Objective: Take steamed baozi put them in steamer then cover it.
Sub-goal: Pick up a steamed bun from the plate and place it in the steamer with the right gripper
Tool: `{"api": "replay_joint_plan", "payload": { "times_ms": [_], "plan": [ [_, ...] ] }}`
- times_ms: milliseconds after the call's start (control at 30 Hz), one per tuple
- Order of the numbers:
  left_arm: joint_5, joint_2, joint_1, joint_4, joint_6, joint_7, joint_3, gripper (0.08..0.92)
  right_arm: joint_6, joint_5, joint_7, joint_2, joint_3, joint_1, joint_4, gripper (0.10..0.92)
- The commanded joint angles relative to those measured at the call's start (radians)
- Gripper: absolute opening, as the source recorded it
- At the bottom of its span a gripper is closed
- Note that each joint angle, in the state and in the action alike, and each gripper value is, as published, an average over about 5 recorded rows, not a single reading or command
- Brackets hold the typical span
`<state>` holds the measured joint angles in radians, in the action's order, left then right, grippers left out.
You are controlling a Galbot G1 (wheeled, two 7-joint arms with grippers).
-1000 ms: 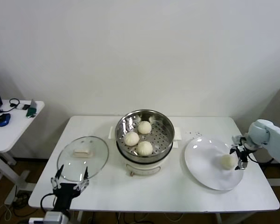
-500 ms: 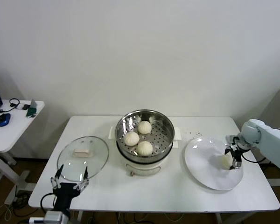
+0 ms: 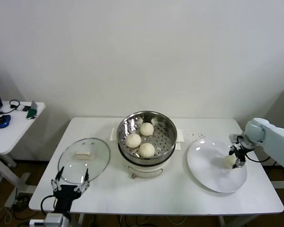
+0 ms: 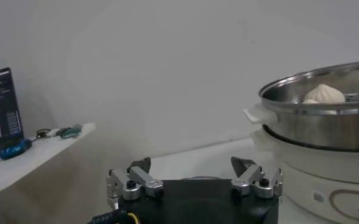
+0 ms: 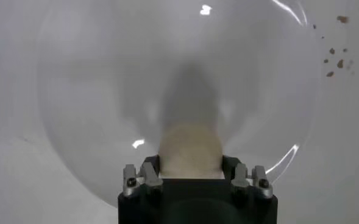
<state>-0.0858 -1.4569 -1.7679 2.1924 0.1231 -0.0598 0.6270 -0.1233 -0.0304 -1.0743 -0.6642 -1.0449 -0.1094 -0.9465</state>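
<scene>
The steamer [image 3: 126, 126] stands mid-table with three baozi [image 3: 140, 139] on its perforated floor. A fourth baozi [image 3: 230, 161] is on the right part of the white plate [image 3: 206, 165]. My right gripper [image 3: 237, 158] is down over it, and in the right wrist view [image 5: 190, 162] its fingers press both sides of that baozi [image 5: 190, 146]. The cover [image 3: 98, 163], a glass lid with a white handle, lies flat left of the steamer. My left gripper [image 3: 70, 182] is open and empty at the table's front left, below the cover; its wrist view [image 4: 191, 168] shows the steamer [image 4: 319, 122] from the side.
A small side table [image 3: 14, 124] with a mouse and small items stands at the far left. Crumbs [image 5: 334, 58] lie on the table beside the plate. A wall runs behind the table.
My right gripper has moved a little left and inward over the plate, and its fingers now sit around the fourth baozi. The left arm has not moved.
</scene>
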Motion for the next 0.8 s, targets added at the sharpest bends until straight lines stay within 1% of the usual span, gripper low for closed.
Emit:
{"api": "replay_joint_plan", "payload": {
  "times_ms": [33, 200, 433, 633, 800],
  "plan": [
    [0.001, 0.002, 0.004, -0.003, 0.000, 0.002, -0.007, 0.823, -0.030, -0.179, 0.006, -0.014, -0.174, -0.210, -0.016, 0.655],
    [0.003, 0.004, 0.005, 0.003, 0.005, 0.021, -0.019, 0.823, -0.072, -0.397, 0.020, -0.080, -0.401, -0.466, -0.040, 0.654],
    [0.000, 0.018, -0.018, 0.027, 0.013, 0.045, -0.041, 0.823, -0.122, -0.670, 0.045, -0.237, -0.634, -0.734, -0.092, 0.658],
    [-0.013, 0.025, -0.039, 0.032, -0.006, 0.059, -0.048, 0.823, -0.174, -0.895, 0.093, -0.374, -0.712, -0.817, -0.140, 0.661],
    [-0.023, 0.032, -0.032, 0.033, -0.011, 0.071, -0.040, 0.823, -0.202, -0.988, 0.134, -0.479, -0.752, -0.845, -0.183, 0.662]
  ]
}}
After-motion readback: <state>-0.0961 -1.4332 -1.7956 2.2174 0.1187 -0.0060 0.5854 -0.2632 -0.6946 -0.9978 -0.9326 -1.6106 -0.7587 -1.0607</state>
